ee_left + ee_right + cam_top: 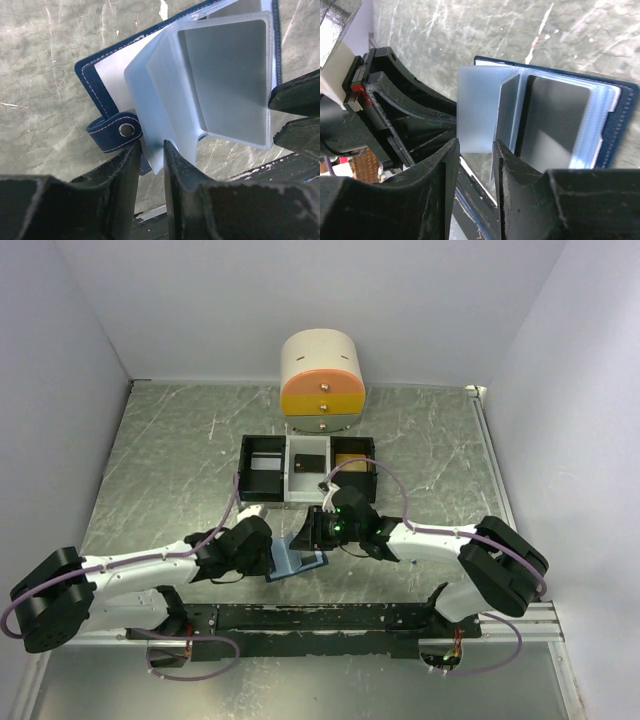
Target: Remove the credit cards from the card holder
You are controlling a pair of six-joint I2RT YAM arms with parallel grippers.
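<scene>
Left wrist view has the card holder (112, 70) open, dark blue cover outermost, its frosted plastic sleeves (225, 80) fanned up from the spine and the clasp tab (112, 132) sticking out at 7 o'clock. The left gripper (151, 152) is at the holder's 6 o'clock, jaws nearly together, open around the bottom corner of one sleeve. Seen from the other wrist, the right gripper (475, 150) stands a touch wider with a sleeve edge hanging in the gap. Whether it presses on that edge I cannot tell. From above, the holder lies on the table (170, 460), at 6 o'clock from the black-and-white tray (244, 468), with the left gripper at its 9 and the right gripper at its 1.

No card shows plainly in any pocket; the grey panel in one sleeve could be a card or bare plastic. I reckon the thing is light and floppy. The sleeves look thin and slick and likely to bend at a touch, so they could slip from a loose pinch or drag the whole book up. Better to pin the stiffer cover near the spine and take a card by its exposed edge at the pocket mouth.
</scene>
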